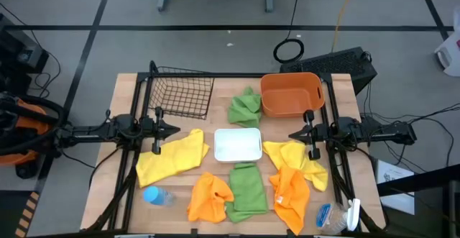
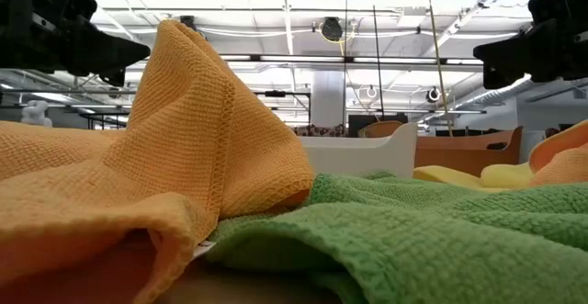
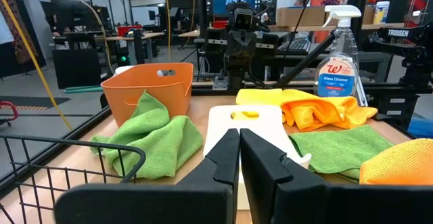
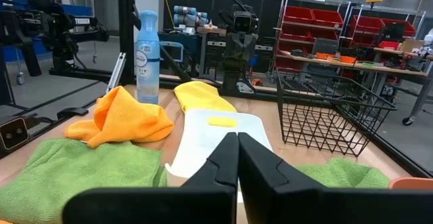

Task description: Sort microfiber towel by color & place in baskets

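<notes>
Though crumpled, six towels [image 1: 247, 107] unsorted.

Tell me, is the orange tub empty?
Empty: the orange tub shows only its bare floor from above; a green towel lies beside it.

Six towels [image 1: 246, 188], three baskets [image 1: 291, 94], seemingly two bottles [image 1: 157, 195]

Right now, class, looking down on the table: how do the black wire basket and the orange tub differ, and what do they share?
The black wire basket is open mesh you can see through; the orange tub has solid walls. The basket has square corners and sits at the left arm's side; the tub has rounded corners and sits at the right arm's side. A green towel lies against the tub, none against the basket. Both hold no towels.
</notes>
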